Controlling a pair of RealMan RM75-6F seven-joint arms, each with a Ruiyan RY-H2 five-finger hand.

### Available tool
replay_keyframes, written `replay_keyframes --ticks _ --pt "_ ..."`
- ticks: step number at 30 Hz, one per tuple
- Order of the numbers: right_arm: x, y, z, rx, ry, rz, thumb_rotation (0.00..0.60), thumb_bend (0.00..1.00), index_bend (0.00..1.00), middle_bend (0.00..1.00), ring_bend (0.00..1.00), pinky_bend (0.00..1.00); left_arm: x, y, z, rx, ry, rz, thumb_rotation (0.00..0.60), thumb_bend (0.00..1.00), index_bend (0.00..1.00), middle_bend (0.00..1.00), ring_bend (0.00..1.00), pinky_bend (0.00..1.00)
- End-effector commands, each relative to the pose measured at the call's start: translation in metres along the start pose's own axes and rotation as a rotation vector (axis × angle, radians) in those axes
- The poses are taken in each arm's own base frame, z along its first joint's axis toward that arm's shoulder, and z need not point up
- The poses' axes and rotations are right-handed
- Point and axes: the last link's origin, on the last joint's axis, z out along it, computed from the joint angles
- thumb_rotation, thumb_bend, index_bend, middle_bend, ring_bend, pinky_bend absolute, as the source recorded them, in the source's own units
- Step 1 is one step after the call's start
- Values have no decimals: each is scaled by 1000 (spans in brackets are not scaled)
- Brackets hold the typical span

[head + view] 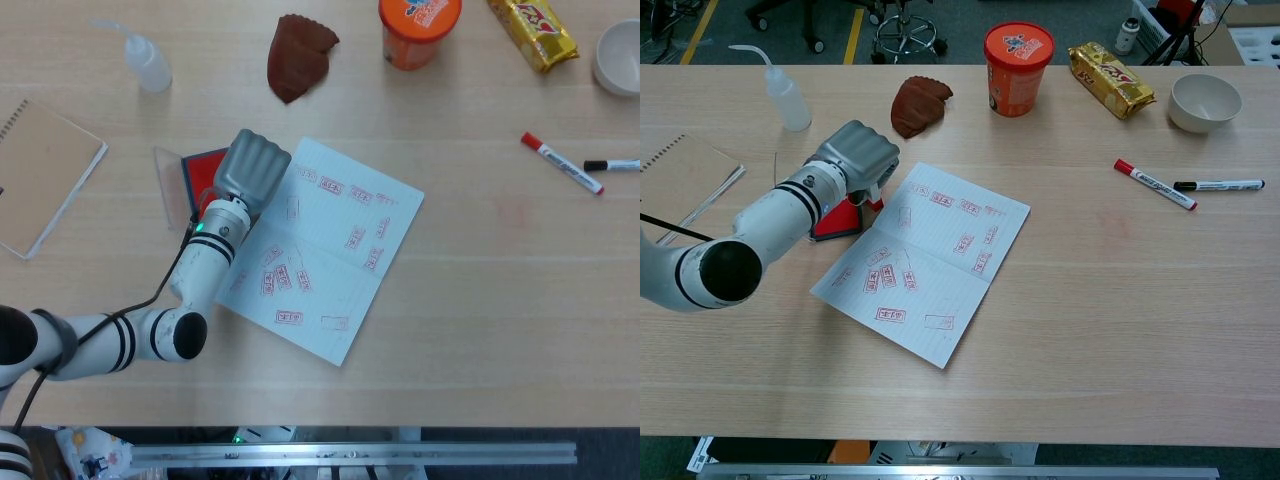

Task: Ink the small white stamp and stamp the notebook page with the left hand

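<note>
On the table's left half, by the pad: the stamp is in hand, held between pad and page.

Ink pad (203, 164): red, just left of the page's top corner; its clear lid (170, 187) stands beside it.

Left hand (252, 172): a curled fist over the pad's right edge, where pad and page meet, knuckles up.

Fingers (862, 146): closed tight; the stamp's white body shows just under them in the chest view, so they are holding it.

Stamp: its red end shows under the fist, just right of the pad; the rest is inside the fist.

Page (345, 290): an open notebook lying askew, already dotted with red marks; bare paper shows near its lower corner and along the right edge.

Doing it well: press straight down on the red centre, not the rim, so the whole face takes ink; lift vertically; carry to a bare patch and set it flat, without rocking or sliding.

Risk: the loose page may shift or lift with the stamp.

Right hand: out of both views.
</note>
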Motion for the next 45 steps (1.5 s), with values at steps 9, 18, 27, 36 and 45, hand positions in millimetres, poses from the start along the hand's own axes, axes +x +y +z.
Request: replay_keyframes --ticks 9,18,27,36,45 --pt "0 0 0 1 -1 -1 600 68 432 509 408 517 3 -2 -1 0 15 -13 600 275 562 985 1000 1000" --pt "1 -1 0 2 3 -1 600 68 433 509 408 517 6 -5 -3 -2 27 -10 600 275 563 986 1000 1000" --pt "1 -1 0 7 4 2 600 68 433 509 408 517 15 -19 -10 9 76 7 600 276 566 985 1000 1000" --pt "1 -3 -1 12 3 2 600 68 432 509 408 517 1 -39 -19 27 70 56 600 275 568 986 1000 1000" --pt "2 -6 -2 15 7 -2 600 69 433 510 408 517 -13 -50 -18 47 72 68 600 275 569 986 1000 1000"
